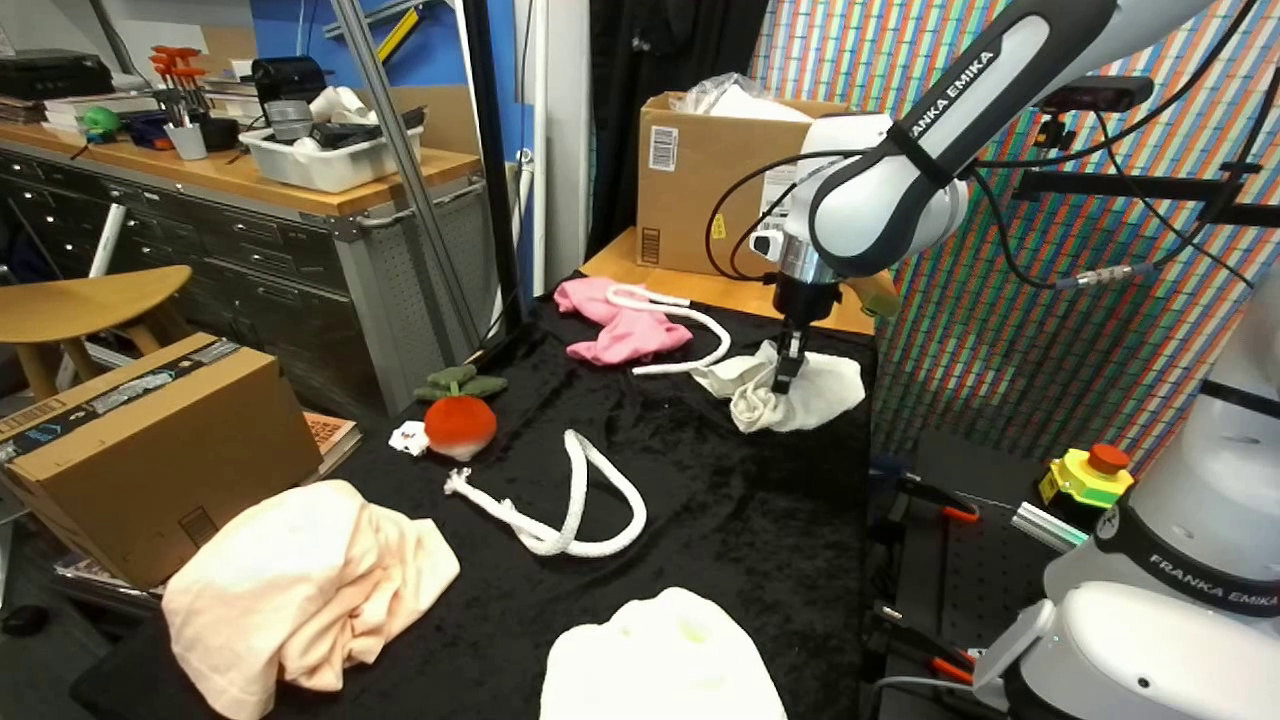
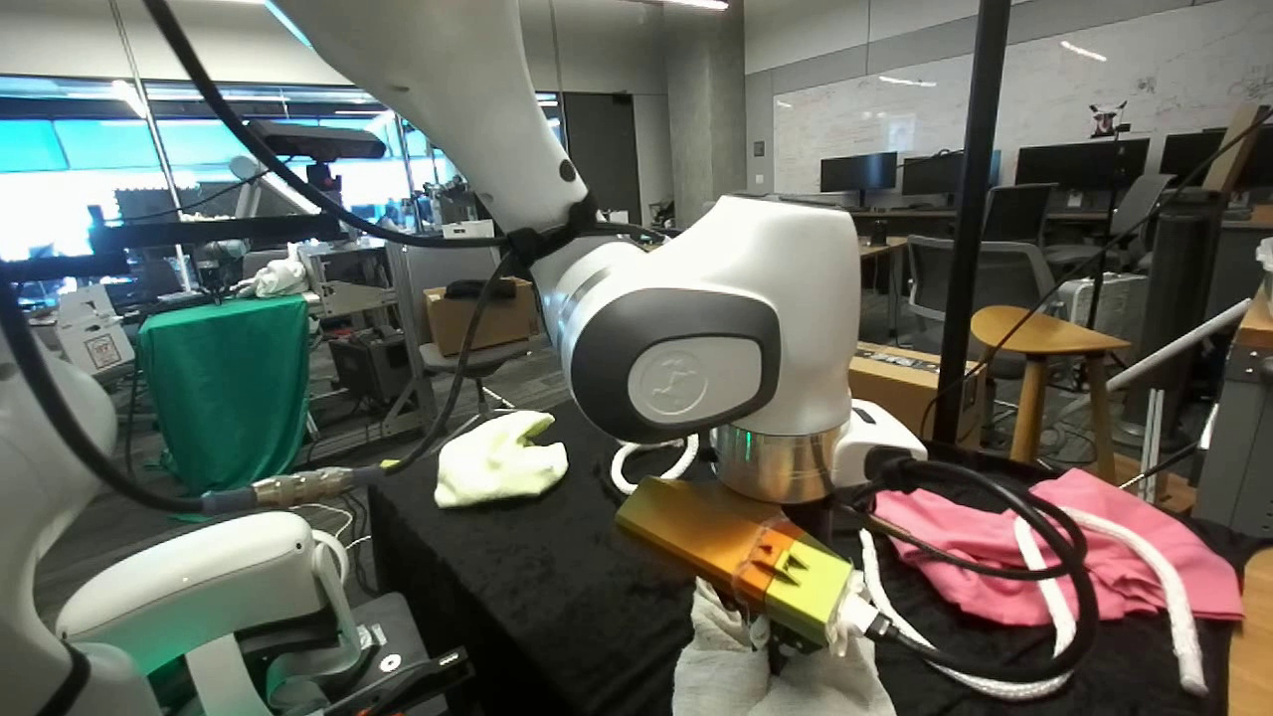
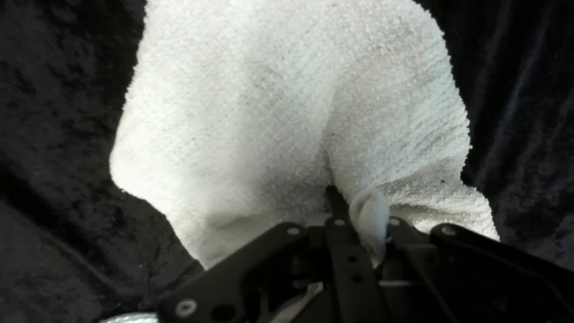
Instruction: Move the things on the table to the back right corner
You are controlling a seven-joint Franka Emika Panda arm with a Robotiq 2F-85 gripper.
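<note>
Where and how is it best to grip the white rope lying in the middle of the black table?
I would take the white rope by its rounded bend opposite the frayed end, from straight above, pinching across: a single strand lies there, black fabric showing on both sides.

White cloth (image 3: pixel 278 103) looks rough, the table (image 1: pixel 730 510) velvety.

In an exterior view you have a wood-topped drawer unit (image 1: pixel 290 255), far left | black drape (image 1: pixel 615 120), far centre | striped backdrop (image 1: pixel 1000 345), right | in both exterior views, a wooden stool (image 1: pixel 85 305) | in an exterior view you get bright windows (image 2: pixel 45 147), far left | grey pillar (image 2: pixel 704 99), far | whiteboard (image 2: pixel 1074 89) behind monitors (image 2: pixel 857 172), far right | grey floor (image 2: pixel 343 428)
</note>
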